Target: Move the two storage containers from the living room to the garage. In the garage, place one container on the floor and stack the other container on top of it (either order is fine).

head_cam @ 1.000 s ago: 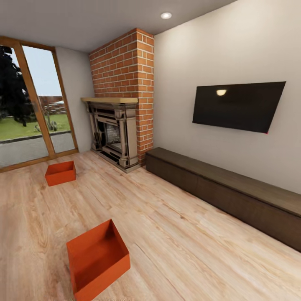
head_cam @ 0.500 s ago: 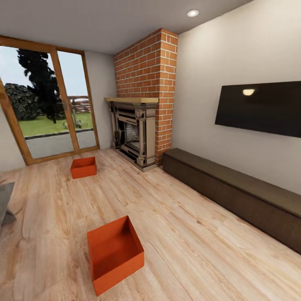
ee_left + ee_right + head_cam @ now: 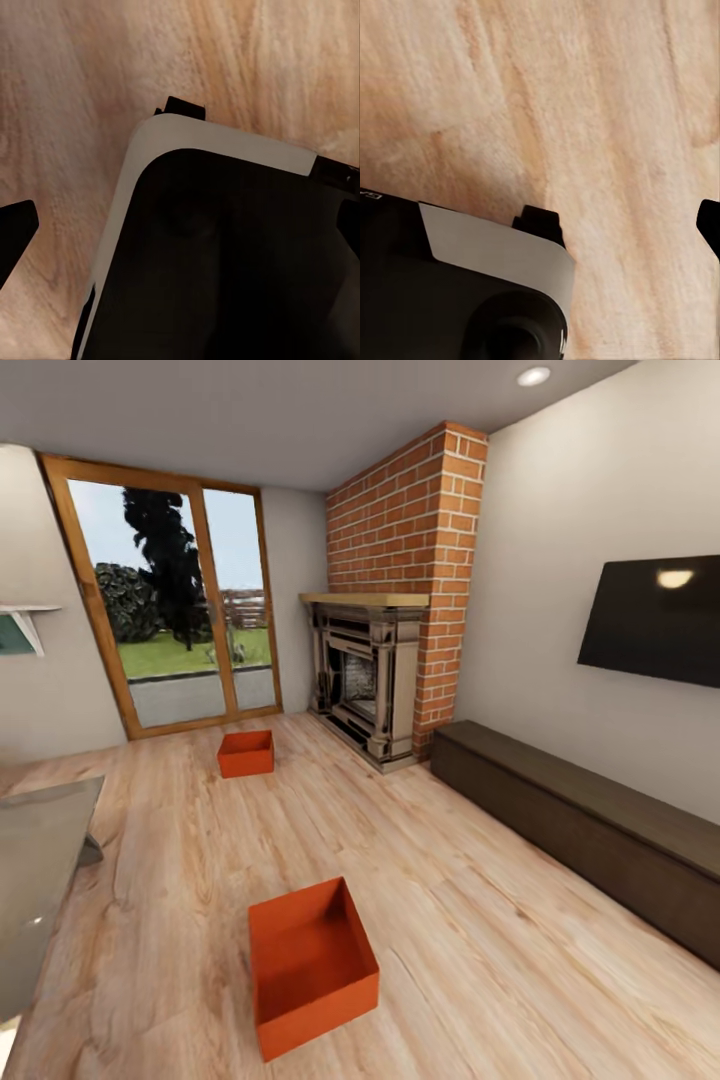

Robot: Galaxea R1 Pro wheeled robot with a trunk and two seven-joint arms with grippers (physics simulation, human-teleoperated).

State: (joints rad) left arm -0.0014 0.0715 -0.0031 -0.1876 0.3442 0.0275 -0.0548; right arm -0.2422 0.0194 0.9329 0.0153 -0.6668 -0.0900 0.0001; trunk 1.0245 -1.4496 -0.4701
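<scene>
View swung left — two storage containers point(image 3: 312, 963) point(image 3: 246, 753)

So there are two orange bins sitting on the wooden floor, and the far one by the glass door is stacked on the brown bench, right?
Not quite. In the head view the far orange bin sits on the wooden floor near the glass door, like the near bin. The brown bench carries nothing.

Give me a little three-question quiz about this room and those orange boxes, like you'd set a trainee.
1. True or false: the two storage containers, near one and far one, are stacked.
2. Which container lies closer to the glass door?
A. the near one
B. the far one
3. Fill in: both containers rest on the light wood ____.

Key:
1. False; they sit well apart.
2. B.
3. floor.
</scene>
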